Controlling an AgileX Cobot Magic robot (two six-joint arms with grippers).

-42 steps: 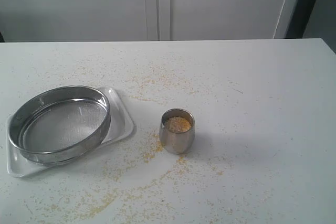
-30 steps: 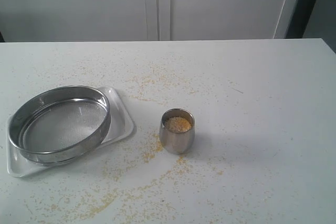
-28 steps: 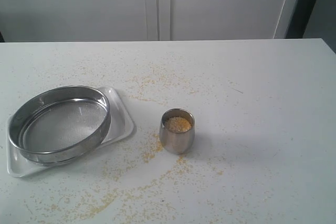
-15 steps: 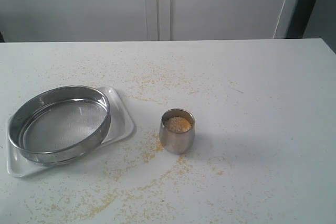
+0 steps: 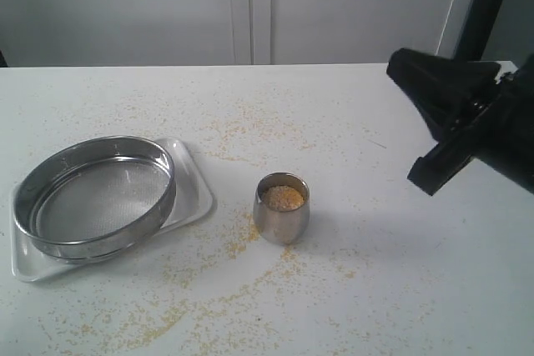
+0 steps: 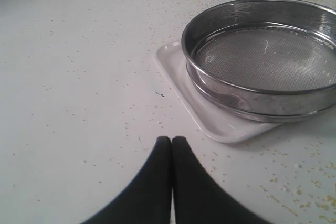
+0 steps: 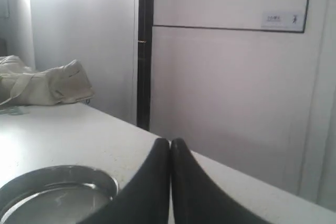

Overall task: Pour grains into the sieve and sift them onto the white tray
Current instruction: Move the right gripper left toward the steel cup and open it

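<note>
"Steel sieve (image 5: 94,198) — where did you have it?"

"You had it resting on the white tray (image 5: 193,198), at the left of the table (image 5: 417,289). Its mesh was bare, and it covered most of the tray, so only parts of its edge showed clearly."

"And the grains?"

"Most of the grains (image 5: 283,197) lay in the small steel cup (image 5: 281,221). It stood upright near the tray but apart from it. More were strewn thinly over the table around both."

"What of my grippers?"

"Your left gripper (image 6: 171,140) had its two black fingers pressed together with nothing between them. A corner of the tray lay near its tips, not touching. Your right gripper (image 7: 170,141) was likewise closed and empty — its wrist view looked over part of the sieve rim towards white cabinet doors (image 7: 226,93) and a pale bag (image 7: 44,82). In the exterior view your right arm (image 5: 484,131) hung above the right side of the table, well apart from the cup."
</note>
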